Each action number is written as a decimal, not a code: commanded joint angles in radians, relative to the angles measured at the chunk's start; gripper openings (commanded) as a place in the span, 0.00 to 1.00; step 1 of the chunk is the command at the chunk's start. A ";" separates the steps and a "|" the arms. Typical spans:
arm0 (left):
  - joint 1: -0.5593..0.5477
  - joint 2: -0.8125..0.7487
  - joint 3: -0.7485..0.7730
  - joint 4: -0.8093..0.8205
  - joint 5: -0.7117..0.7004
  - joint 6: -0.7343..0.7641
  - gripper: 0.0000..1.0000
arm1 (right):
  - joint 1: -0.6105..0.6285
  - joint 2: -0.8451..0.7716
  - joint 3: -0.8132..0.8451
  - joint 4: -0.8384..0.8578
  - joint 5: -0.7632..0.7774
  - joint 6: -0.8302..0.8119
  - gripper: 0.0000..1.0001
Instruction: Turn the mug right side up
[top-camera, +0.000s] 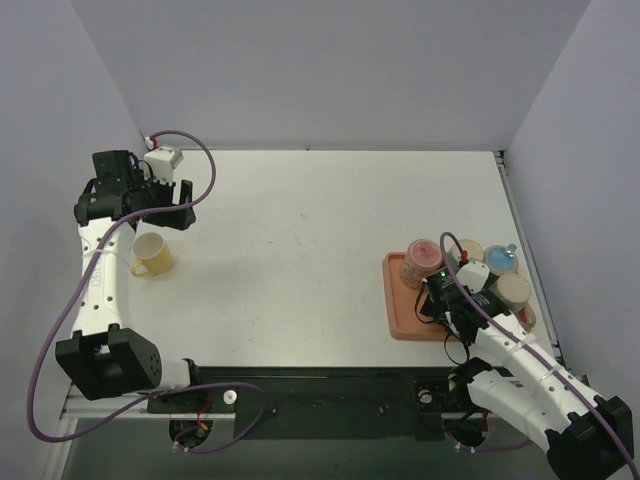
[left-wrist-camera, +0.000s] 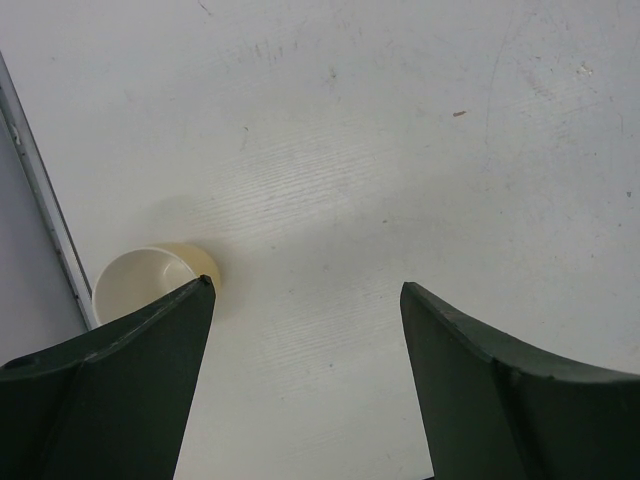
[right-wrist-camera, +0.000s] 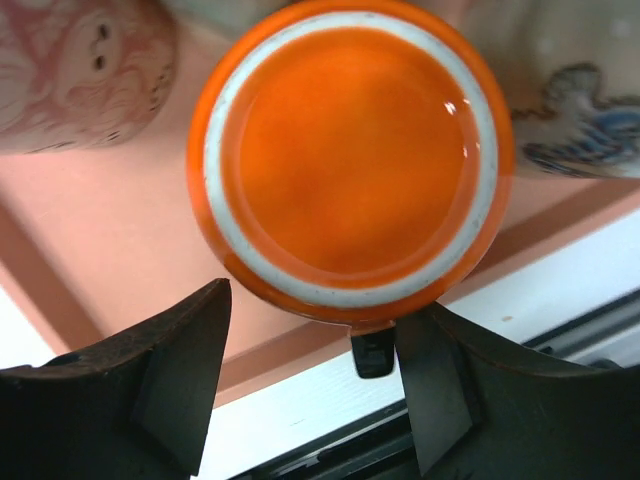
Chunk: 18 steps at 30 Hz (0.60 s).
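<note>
A yellow mug (top-camera: 151, 255) stands upright, mouth up, near the table's left edge; its cream rim shows in the left wrist view (left-wrist-camera: 140, 280). My left gripper (top-camera: 172, 214) is open and empty just beyond and right of it, over bare table (left-wrist-camera: 305, 300). An orange mug (right-wrist-camera: 350, 150) sits on the orange tray (top-camera: 398, 318), its flat face with a white ring upward, apparently base up. My right gripper (top-camera: 442, 302) is closing on it, jaws at its near side (right-wrist-camera: 315, 310), not touching. The arm hides this mug from above.
The tray also holds a pink patterned mug (top-camera: 422, 258) (right-wrist-camera: 70, 70), a blue one (top-camera: 500, 258), and two beige ones (top-camera: 513, 288), one of them blue-patterned. The tray's lip (right-wrist-camera: 100, 250) lies close to the table's near right edge. Grey walls surround the table.
</note>
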 joint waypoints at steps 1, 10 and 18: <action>-0.003 -0.017 0.012 0.032 0.032 0.019 0.85 | -0.003 -0.023 0.006 0.093 -0.073 -0.095 0.59; -0.003 -0.010 0.021 0.029 0.053 0.013 0.86 | -0.003 0.019 -0.014 0.081 -0.024 -0.064 0.50; -0.003 -0.007 0.067 0.006 0.084 0.002 0.85 | -0.001 0.119 0.036 0.092 -0.030 -0.090 0.00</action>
